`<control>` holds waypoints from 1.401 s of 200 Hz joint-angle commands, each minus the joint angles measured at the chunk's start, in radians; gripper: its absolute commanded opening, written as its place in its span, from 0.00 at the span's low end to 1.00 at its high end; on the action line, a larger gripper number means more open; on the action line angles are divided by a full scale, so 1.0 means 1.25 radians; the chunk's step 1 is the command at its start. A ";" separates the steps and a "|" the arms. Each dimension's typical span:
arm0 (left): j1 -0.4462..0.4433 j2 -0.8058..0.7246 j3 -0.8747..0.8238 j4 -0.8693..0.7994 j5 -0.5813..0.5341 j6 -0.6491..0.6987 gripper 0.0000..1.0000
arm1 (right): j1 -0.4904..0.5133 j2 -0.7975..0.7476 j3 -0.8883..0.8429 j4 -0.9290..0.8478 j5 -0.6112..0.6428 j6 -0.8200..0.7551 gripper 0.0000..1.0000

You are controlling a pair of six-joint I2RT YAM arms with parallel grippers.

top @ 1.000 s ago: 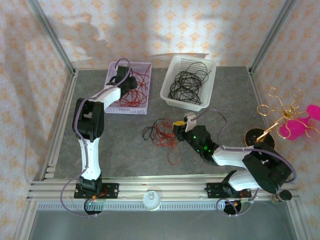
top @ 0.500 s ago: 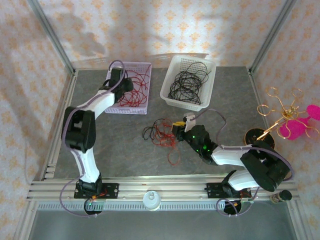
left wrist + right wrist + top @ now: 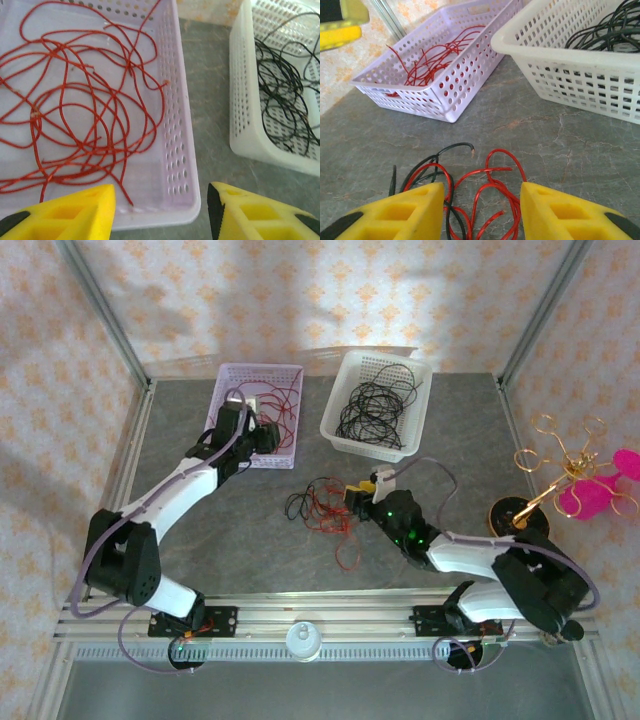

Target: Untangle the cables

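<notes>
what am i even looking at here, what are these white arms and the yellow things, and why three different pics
These are two robot arms bolted to the near edge of a grey table. The wide picture comes from a fixed camera above and behind them. The two close-ups come from a camera on each wrist; the yellow wedges are that arm's own fingers. The left gripper hangs open over the edge of a lilac basket holding red wires. Beside it a white basket holds black wires. The right gripper is open, low over a tangle of red and black wires on the table. Neither gripper holds anything.
</notes>
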State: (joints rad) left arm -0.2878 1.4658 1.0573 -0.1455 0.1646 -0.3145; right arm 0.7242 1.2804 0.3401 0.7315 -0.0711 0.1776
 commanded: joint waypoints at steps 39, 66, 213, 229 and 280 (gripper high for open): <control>0.001 -0.117 -0.057 -0.107 0.209 0.099 0.59 | 0.005 -0.308 0.063 -0.480 -0.028 0.091 0.73; -0.001 -0.139 -0.097 -0.070 0.267 0.103 0.60 | 0.005 -0.289 0.162 -0.772 -0.115 0.125 0.75; -0.003 -0.151 -0.122 -0.045 0.312 0.090 0.64 | 0.119 -0.179 0.083 -0.722 -0.234 0.334 0.51; -0.003 -0.154 -0.124 -0.042 0.319 0.087 0.64 | 0.119 -0.154 0.081 -0.683 -0.237 0.316 0.43; -0.002 -0.158 -0.124 -0.043 0.310 0.091 0.65 | 0.119 -0.118 0.126 -0.718 -0.193 0.246 0.13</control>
State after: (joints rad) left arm -0.2882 1.2980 0.9123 -0.2279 0.5430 -0.2081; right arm 0.8680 1.1347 0.4541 -0.1612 -0.3405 0.5190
